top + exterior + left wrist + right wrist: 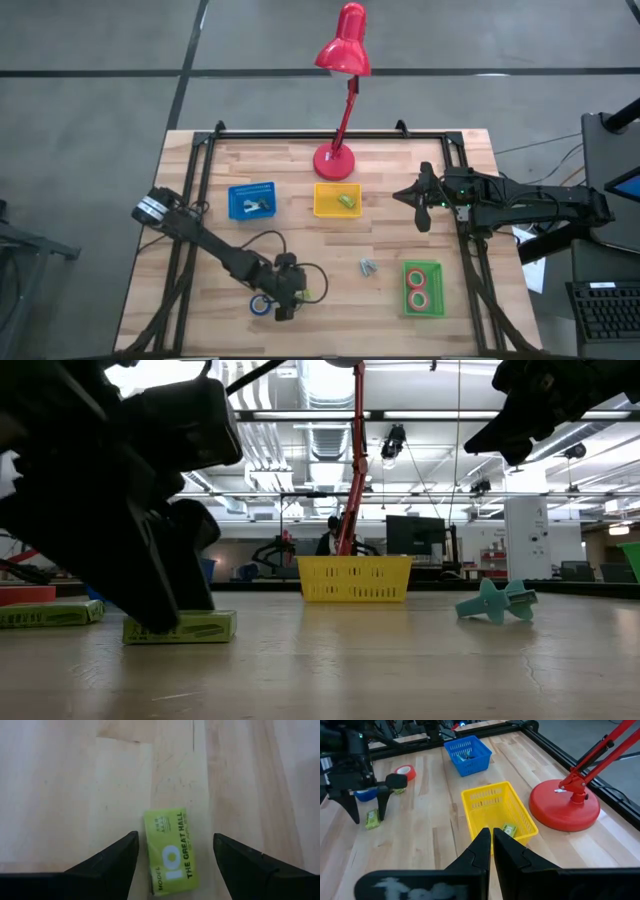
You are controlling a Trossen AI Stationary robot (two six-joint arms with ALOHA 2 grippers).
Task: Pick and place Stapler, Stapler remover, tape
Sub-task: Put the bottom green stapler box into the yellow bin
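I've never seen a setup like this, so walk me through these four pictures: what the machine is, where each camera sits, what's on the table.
It is a robot with two dark arms at a wooden table. One picture looks straight down, one level across the tabletop, and one comes from each wrist. The left tool hangs open over a small green box, holding nothing. The right tool waits shut and empty to the right of the yellow bin. Also on the table: a blue bin, a green bin with red tape, a teal staple remover and a red lamp.
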